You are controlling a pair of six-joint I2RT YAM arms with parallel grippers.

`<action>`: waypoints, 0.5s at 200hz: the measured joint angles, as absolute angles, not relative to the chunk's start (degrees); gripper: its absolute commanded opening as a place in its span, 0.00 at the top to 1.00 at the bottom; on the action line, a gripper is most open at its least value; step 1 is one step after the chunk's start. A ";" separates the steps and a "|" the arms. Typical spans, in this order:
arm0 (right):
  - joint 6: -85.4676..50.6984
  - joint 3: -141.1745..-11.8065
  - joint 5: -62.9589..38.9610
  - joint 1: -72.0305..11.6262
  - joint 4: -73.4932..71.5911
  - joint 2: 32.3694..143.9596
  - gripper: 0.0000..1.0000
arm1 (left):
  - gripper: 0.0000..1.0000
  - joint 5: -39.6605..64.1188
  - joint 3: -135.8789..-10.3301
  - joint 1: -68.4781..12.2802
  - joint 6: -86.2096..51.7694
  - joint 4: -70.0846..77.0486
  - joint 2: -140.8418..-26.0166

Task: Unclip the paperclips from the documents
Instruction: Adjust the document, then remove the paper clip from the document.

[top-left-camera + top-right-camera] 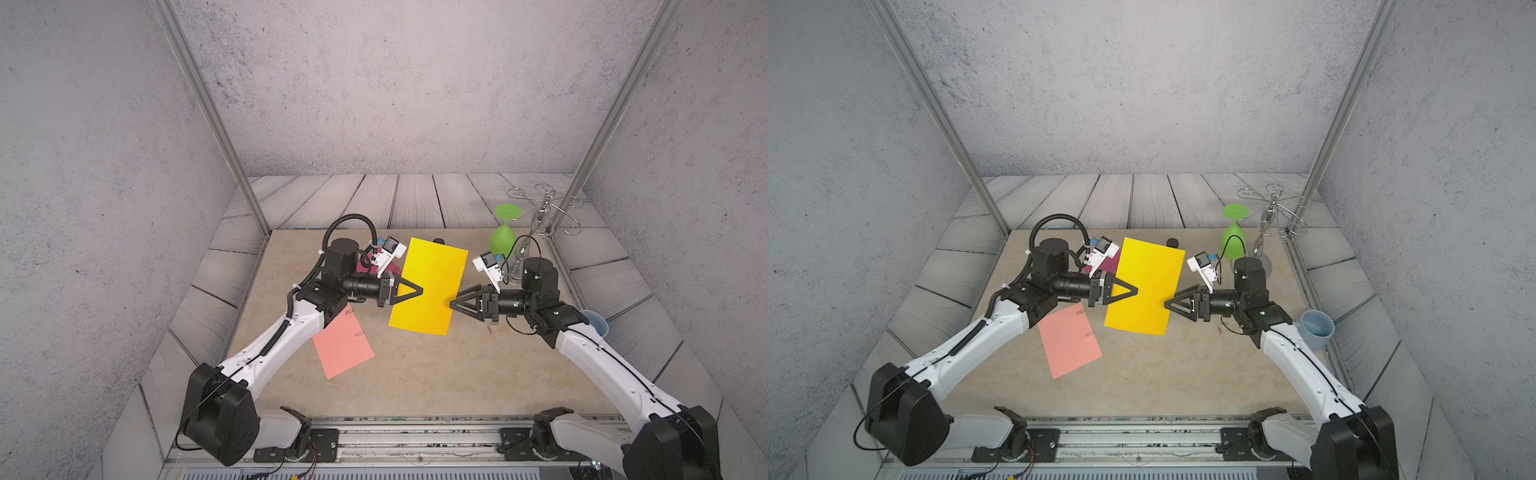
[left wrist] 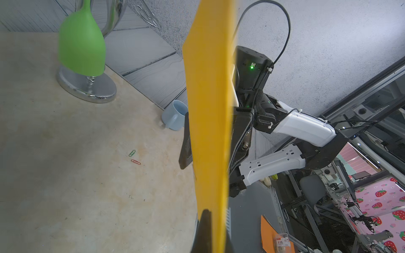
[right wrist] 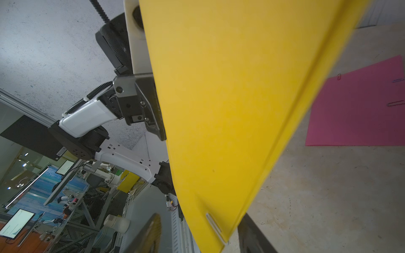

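A yellow document [image 1: 432, 286] [image 1: 1148, 286] hangs upright in the air above the table. My left gripper [image 1: 420, 291] [image 2: 213, 230] is shut on its left edge. My right gripper [image 1: 452, 304] [image 3: 201, 232] is open, one finger on each side of the sheet's right edge, where a silver paperclip [image 3: 214, 227] sits. A salmon document [image 1: 343, 351] lies flat by the left arm with an orange clip [image 1: 350, 311] and a blue clip [image 1: 360, 333] on it. The magenta document [image 3: 359, 109] lies behind, carrying three clips [image 3: 394, 103]. A green clip [image 2: 132, 153] and a red clip [image 2: 135, 162] lie loose.
An upturned green glass [image 1: 502, 241] and a clear glass hang on a chrome stand [image 1: 544, 208] at the back right. A pale blue cup [image 1: 1316, 328] sits at the table's right edge beside my right arm. A small black object [image 1: 1172, 242] lies behind the yellow sheet.
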State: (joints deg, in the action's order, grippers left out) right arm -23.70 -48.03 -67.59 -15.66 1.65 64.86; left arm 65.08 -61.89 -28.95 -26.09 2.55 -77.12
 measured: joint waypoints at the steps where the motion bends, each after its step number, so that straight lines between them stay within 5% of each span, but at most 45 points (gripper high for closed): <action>1: -23.73 -48.03 -67.57 -15.66 1.65 64.86 0.46 | 1.00 65.06 -61.89 -28.93 -26.06 2.50 -77.12; 100: -25.41 -47.68 -69.71 -16.34 -0.80 64.79 0.48 | 1.00 64.27 -62.06 -28.62 -24.38 0.05 -77.12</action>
State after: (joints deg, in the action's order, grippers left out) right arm -25.41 -47.68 -69.71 -16.34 -0.80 64.79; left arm 64.27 -62.06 -28.62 -24.38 0.05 -77.12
